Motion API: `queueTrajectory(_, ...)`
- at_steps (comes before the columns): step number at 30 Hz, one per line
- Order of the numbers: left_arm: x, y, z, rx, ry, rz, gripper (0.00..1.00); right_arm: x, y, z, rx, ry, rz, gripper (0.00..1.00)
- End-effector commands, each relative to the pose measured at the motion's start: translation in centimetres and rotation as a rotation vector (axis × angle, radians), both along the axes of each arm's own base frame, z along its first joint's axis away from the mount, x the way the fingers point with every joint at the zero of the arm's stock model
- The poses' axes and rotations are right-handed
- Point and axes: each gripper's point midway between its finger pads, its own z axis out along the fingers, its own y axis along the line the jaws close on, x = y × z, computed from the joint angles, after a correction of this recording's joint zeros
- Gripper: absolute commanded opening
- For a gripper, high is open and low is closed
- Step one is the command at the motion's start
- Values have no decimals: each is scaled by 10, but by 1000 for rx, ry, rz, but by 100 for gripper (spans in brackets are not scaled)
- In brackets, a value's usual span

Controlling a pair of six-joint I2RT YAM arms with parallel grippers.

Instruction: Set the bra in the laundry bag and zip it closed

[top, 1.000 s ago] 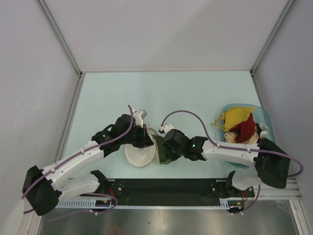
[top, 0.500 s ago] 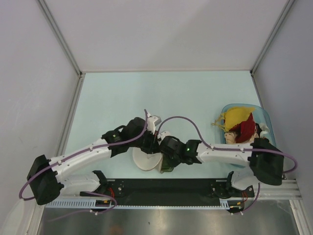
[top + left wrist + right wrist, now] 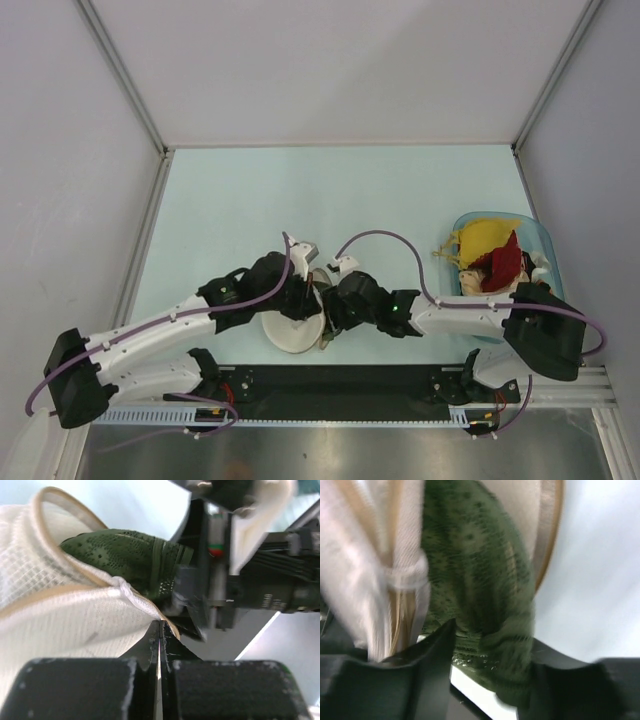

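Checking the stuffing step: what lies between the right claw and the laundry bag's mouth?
The bra. In the left wrist view its green lace runs from the laundry bag mouth to the right claw, whose fingers flank it in the right wrist view.

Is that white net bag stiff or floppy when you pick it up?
Probably floppy: the laundry bag folds where the left end effector pinches it. Its tan rim holds a curve, so it is likely a bit springy.
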Motion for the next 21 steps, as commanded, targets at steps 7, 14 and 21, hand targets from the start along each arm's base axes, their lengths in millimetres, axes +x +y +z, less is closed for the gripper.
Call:
queueTrajectory(7, 14, 11, 13, -21, -81, 63, 0, -17, -27, 47, 150, 34, -4, 85)
queueTrajectory(14, 15, 10, 11, -20, -81, 34, 0, 13, -72, 76, 155, -57, -120, 100)
queueTrajectory(21, 13, 10, 9, -28, -70, 35, 0, 79, -79, 77, 175, -139, -227, 52)
